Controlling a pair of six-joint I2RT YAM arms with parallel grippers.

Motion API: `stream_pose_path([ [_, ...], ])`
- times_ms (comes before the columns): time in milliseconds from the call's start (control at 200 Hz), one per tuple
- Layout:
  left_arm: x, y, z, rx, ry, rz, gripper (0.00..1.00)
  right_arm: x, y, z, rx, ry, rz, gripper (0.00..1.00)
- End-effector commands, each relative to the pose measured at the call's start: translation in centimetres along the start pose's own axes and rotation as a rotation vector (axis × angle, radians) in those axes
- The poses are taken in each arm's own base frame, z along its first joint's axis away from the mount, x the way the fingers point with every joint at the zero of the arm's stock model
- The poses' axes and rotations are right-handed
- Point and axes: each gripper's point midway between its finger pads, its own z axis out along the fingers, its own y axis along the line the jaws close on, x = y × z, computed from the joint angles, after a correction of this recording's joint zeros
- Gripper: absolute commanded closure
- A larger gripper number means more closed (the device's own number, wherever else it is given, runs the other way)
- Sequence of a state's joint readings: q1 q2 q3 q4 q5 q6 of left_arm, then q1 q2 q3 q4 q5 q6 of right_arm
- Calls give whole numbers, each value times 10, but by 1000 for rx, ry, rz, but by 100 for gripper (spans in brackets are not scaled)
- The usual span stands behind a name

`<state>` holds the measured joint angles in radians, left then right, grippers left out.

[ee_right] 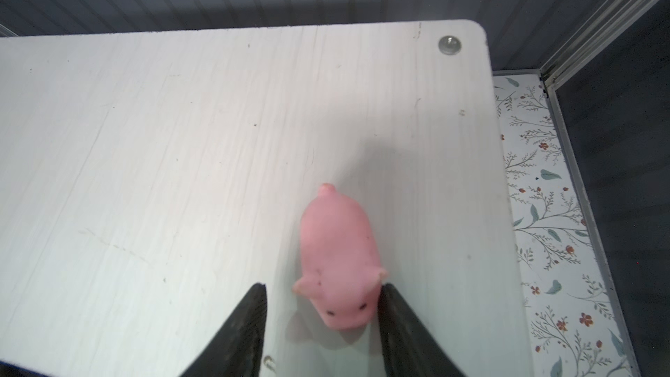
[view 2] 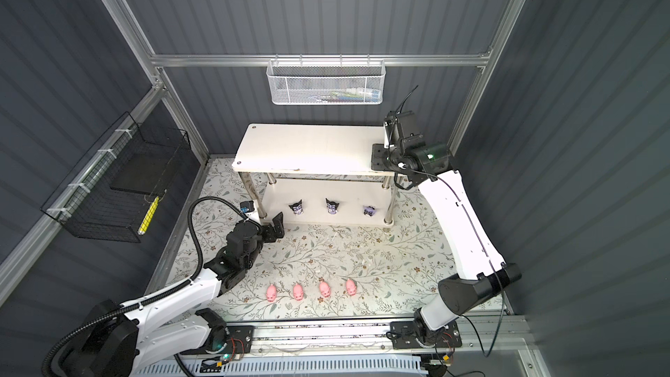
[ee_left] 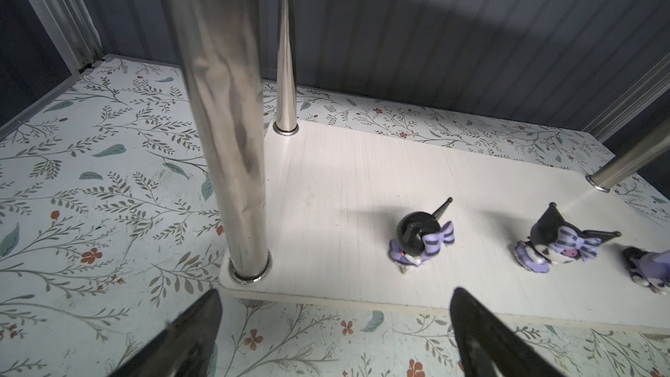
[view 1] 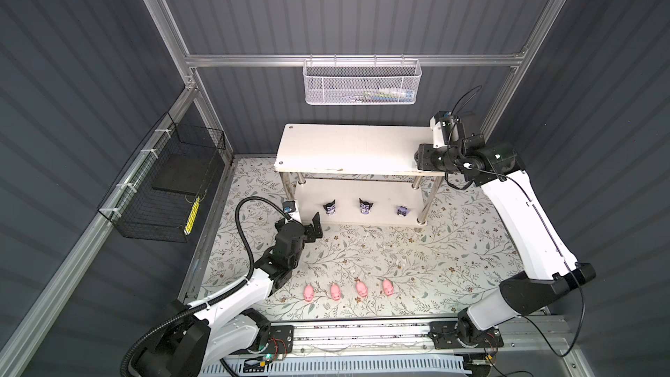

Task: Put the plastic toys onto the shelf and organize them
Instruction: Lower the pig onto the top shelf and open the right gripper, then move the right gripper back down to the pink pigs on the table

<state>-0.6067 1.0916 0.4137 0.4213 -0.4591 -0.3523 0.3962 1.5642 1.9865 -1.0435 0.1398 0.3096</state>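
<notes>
Floral-print mat (view 1: 362, 255) floors the grey-panelled cell. White two-tier shelf (view 1: 344, 146) stands at centre of both top views, against the back wall. On its lower board, three purple-and-black figurines (view 1: 329, 208) (view 1: 365, 207) (view 1: 402, 211) stand in a row, apart from one another. Four pink pigs (view 1: 309, 292) (view 1: 335, 291) (view 1: 361, 289) (view 1: 388, 287) line up on the mat at lower centre, well apart from the shelf. Fifth pig (ee_right: 339, 262) sits upright on the top board near a rounded corner; in both top views the right arm's wrist covers that end and hides it. Right gripper (ee_right: 324, 286) straddles the pig's head, fingers apart: one touches its cheek, the other is clear of it. Left gripper (view 1: 316, 228) hangs low over the mat just beside the shelf's lower-left corner, fingers spread wide, empty. Shiny front leg (ee_left: 232, 139) stands close ahead of it. White mesh basket (view 1: 362, 83) is at upper centre, black wire basket (view 1: 163, 190) at left.
</notes>
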Motion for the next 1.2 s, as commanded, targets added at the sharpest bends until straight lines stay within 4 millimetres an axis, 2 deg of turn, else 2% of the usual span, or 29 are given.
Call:
stream_pose_path([
  [0, -9, -1, 1, 6, -26, -27, 2, -3, 6, -4, -36, -21, -2, 48],
  [265, -9, -2, 3, 7, -26, -28, 2, -4, 1, -11, -18, -45, 12, 48],
  [455, -8, -2, 4, 3, -20, -23, 2, -12, 1, -45, -67, -153, 31, 47],
  [560, -10, -2, 4, 1, -22, -20, 2, -4, 5, -60, -116, -156, 26, 45],
  [680, -12, -1, 5, -5, -21, -19, 2, 15, 13, -80, -187, -187, 0, 44],
  [750, -12, -1, 5, -6, -19, -21, 2, 33, 19, -91, -221, -203, -57, 44],
  [770, -13, -1, 5, -7, -20, -21, 2, 40, 20, -89, -221, -192, -75, 44],
  [785, -13, -1, 5, -6, -20, -20, 2, 44, 19, -99, -226, -211, -81, 44],
  [830, -14, -1, 5, -9, -18, -21, 2, 59, 17, -103, -218, -213, -112, 44],
  [980, -12, 2, 7, -32, -8, -11, 2, 123, 26, -104, -280, -203, -182, 44],
  [1086, -10, 3, 9, -41, 0, -5, 2, 172, 32, -91, -336, -134, -205, 44],
  [1196, -9, 1, 12, -37, 11, -2, 2, 223, 38, -65, -366, -33, -190, 44],
])
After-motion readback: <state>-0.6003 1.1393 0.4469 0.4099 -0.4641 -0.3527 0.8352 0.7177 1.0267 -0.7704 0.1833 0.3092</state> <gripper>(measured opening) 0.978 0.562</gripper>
